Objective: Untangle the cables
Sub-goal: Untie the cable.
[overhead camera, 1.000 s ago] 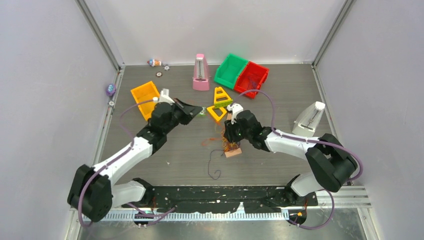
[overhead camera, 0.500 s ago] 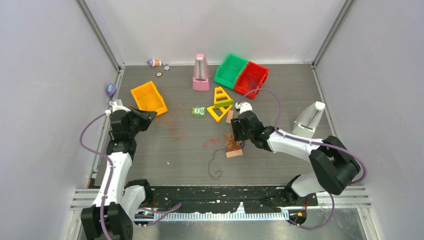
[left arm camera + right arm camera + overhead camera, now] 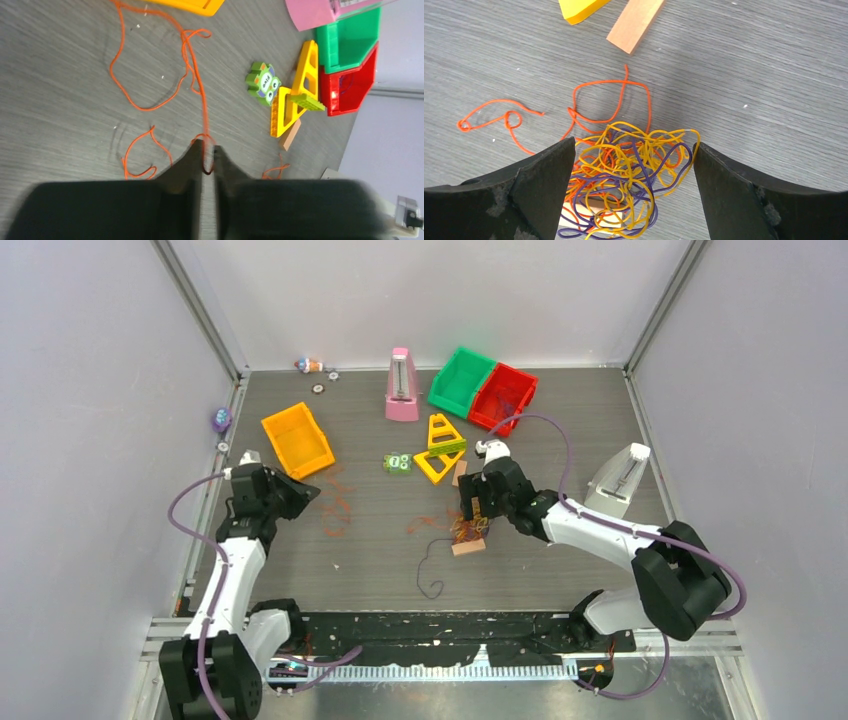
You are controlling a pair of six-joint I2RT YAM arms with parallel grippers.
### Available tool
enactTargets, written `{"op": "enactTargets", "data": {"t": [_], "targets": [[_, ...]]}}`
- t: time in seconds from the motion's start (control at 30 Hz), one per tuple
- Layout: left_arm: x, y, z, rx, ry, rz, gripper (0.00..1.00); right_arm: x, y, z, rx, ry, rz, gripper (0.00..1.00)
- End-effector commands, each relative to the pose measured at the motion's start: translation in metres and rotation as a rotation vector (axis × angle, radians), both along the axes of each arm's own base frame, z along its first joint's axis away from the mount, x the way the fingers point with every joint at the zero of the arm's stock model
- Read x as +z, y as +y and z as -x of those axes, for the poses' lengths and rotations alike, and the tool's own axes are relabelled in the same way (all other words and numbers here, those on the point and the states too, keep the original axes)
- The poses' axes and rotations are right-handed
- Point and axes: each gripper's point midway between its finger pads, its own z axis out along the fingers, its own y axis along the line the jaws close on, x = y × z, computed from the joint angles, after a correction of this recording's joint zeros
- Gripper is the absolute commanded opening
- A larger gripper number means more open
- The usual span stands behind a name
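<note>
The cables form a small tangle of yellow, orange and dark purple strands, partly lying over a wooden block. My right gripper is low over it, open wide, one finger on each side and nothing gripped. A long orange strand lies loose at the left, its loops spread on the table. One end of it runs up between the tips of my left gripper, whose jaws stand a narrow gap apart, wider than the strand. My left gripper is next to the orange bin. A single dark cable lies nearer the front.
An orange bin sits at the left. A pink metronome, a green bin and a red bin stand at the back. Yellow triangles and a green tile lie mid-table. A white metronome stands at the right.
My left arm swung from the table's middle to the left, drawing an orange strand out along the table, and its jaws parted slightly. My right gripper opened wide over the tangle.
</note>
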Motion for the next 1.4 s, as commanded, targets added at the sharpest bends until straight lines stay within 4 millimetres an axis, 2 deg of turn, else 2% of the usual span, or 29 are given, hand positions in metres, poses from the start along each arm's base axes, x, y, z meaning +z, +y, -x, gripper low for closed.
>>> {"op": "enactTargets", "data": {"t": [0.0, 0.07, 0.1, 0.13, 0.3, 0.5, 0.6, 0.8, 1.03, 1.23, 1.37], "targets": [[0.002, 0.007, -0.001, -0.001, 0.029, -0.091, 0.36, 0.032, 0.023, -0.008, 0.063, -0.063, -0.107, 0.93], [-0.002, 0.009, 0.0, -0.004, 0.074, -0.134, 0.82, 0.034, 0.027, -0.007, 0.078, -0.055, -0.115, 0.93], [-0.003, 0.012, 0.001, -0.003, 0.101, -0.177, 0.96, 0.037, 0.029, -0.008, 0.089, -0.058, -0.12, 0.93], [-0.004, 0.014, 0.002, -0.009, 0.132, -0.225, 0.99, 0.039, 0.03, -0.008, 0.094, -0.056, -0.12, 0.93], [-0.018, 0.02, 0.012, -0.041, 0.256, -0.402, 1.0, 0.043, 0.033, -0.006, 0.121, -0.057, -0.125, 0.94], [-0.045, 0.007, 0.011, -0.137, 0.385, -0.422, 1.0, 0.042, 0.039, -0.002, 0.151, -0.043, -0.149, 0.93], [-0.053, 0.013, 0.009, -0.152, 0.498, -0.471, 1.0, 0.043, 0.046, 0.003, 0.184, -0.03, -0.183, 0.92], [-0.059, 0.016, -0.008, -0.172, 0.526, -0.57, 1.0, 0.045, 0.05, 0.005, 0.201, -0.03, -0.204, 0.92], [-0.072, -0.003, -0.024, -0.283, 0.574, -0.65, 0.99, 0.048, 0.052, 0.007, 0.215, -0.031, -0.217, 0.92], [-0.071, -0.007, -0.033, -0.305, 0.609, -0.738, 1.0, 0.051, 0.054, 0.008, 0.225, -0.035, -0.227, 0.92], [-0.064, -0.004, -0.028, -0.303, 0.638, -0.779, 1.0, 0.054, 0.055, 0.008, 0.229, -0.042, -0.235, 0.91]]}}
